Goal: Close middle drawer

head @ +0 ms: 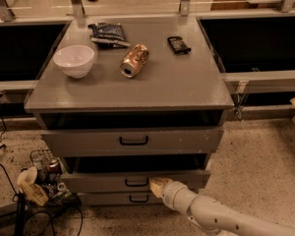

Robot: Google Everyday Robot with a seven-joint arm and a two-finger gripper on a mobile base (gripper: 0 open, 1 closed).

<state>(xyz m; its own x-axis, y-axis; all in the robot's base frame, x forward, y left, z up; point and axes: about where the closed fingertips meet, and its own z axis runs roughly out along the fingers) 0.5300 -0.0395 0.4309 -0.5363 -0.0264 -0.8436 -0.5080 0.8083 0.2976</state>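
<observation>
The grey cabinet has three drawers. The middle drawer (103, 180) is the second grey front, with a small black bar handle (136, 183) at its centre; it stands slightly pulled out, with a dark gap above it. My gripper (156, 185) is at the end of the white arm coming in from the lower right. Its tan tip rests against the middle drawer's front, just right of the handle. The top drawer (132, 140) also stands out a little from the cabinet. The thin bottom drawer (108, 198) sits below.
On the cabinet top (177, 85) lie a white bowl (74, 60), a tipped can (134, 60), a dark snack bag (108, 34) and a small black object (178, 44). Cables and clutter (39, 186) lie on the floor at the lower left. Speckled floor extends to the right.
</observation>
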